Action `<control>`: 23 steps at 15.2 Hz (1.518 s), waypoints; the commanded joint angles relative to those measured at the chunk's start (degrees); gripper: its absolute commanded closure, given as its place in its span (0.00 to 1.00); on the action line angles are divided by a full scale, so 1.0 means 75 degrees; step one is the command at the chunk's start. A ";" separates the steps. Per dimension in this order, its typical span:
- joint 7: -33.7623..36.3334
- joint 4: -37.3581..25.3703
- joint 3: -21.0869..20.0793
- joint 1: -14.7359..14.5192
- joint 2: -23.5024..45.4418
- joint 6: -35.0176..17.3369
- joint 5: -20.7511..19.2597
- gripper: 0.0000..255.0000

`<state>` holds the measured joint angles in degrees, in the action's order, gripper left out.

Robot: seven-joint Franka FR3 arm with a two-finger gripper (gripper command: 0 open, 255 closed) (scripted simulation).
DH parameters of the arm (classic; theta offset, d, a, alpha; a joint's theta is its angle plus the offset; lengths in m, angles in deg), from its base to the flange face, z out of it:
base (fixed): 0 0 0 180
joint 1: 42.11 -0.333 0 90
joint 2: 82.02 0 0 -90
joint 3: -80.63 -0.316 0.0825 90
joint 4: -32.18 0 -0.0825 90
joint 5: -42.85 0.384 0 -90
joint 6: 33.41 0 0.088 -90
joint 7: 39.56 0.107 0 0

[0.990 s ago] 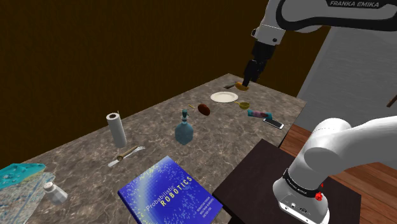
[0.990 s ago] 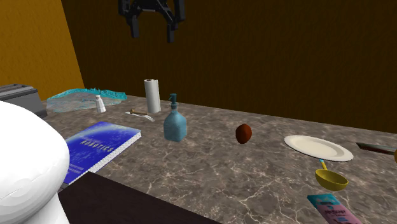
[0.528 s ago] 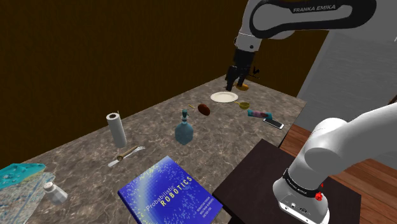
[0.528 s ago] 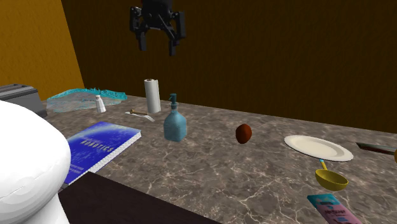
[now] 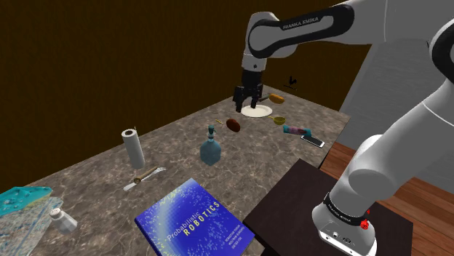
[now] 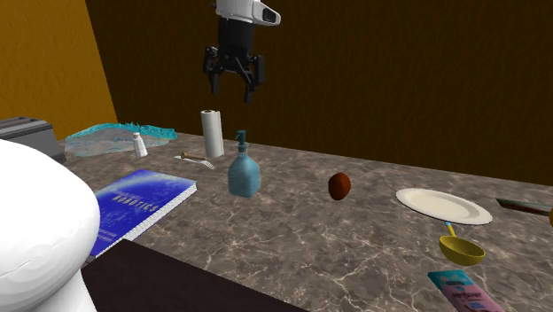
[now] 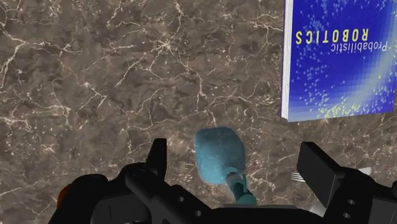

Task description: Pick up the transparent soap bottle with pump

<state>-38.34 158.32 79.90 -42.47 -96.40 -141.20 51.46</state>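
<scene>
We saw the gripper (image 6: 232, 92) hanging well above the marbled counter (image 6: 354, 239), its two black fingers spread apart and clasping nothing. The teal-blue soap bottle (image 6: 244, 175) stood upright on the counter, untouched, between the white paper roll (image 6: 212, 133) and a brown egg-shaped thing (image 6: 338, 186). In the wrist view we looked down between the fingers (image 7: 158, 158) onto the bottle, with the blue robotics book (image 7: 340, 57) nearby.

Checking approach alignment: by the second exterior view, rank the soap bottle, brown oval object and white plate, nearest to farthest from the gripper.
1. soap bottle, below the gripper.
2. brown oval object, mid-counter.
3. white plate, farther toward that view's right.
</scene>
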 commanded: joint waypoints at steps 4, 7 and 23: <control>0.0522 -0.1065 -0.0162 -0.0108 0.1699 -0.0222 0.0167 0.00; 0.0786 -0.1771 -0.0209 -0.0158 0.2684 -0.0255 0.0243 0.00; 0.1452 -0.4271 -0.0273 -0.0304 0.6020 -0.0360 0.0476 0.00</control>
<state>-27.37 126.12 77.87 -44.71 -51.67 -143.28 55.00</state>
